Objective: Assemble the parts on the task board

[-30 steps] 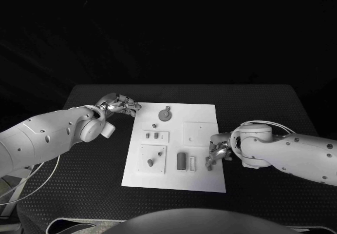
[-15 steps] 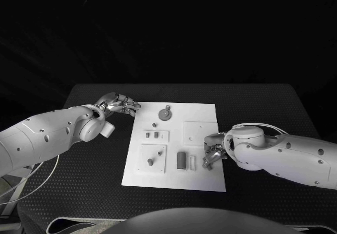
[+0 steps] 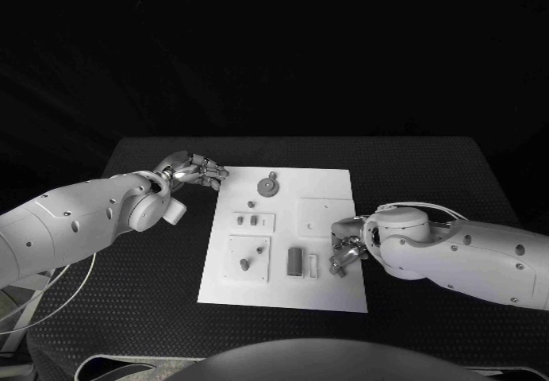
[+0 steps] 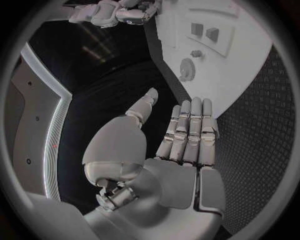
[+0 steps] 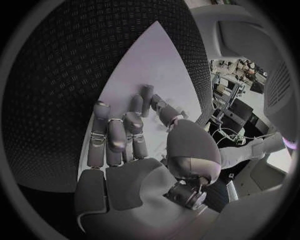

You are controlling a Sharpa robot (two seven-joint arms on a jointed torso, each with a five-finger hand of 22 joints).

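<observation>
The white task board [image 3: 332, 290] lies in the middle of the black table. On it are a round disc part [image 3: 266, 186], small pieces [image 3: 254, 221] in a raised plate, two pegs [image 3: 261, 250] and a dark block [image 3: 295, 260] beside a pale bar [image 3: 313, 267]. My left hand [image 3: 194, 169] hovers by the board's far left corner; in the left wrist view its fingers [image 4: 190, 130] are straight and hold nothing. My right hand [image 3: 347, 251] is over the board's right edge with its fingers [image 5: 125, 125] bent down towards the board [image 5: 144, 65], thumb close to them. I cannot tell whether it pinches anything.
A plain raised square [image 3: 324, 216] sits on the board just beyond the right hand. Black table surface [image 3: 435, 175] stretches on both sides of the board. The left wrist view also shows the disc part [image 4: 186, 70] and the right hand [image 4: 119, 12] far off.
The right arm has swung a little to the left, bringing its hand slightly further over the board's right edge. The left hand has stayed put.
</observation>
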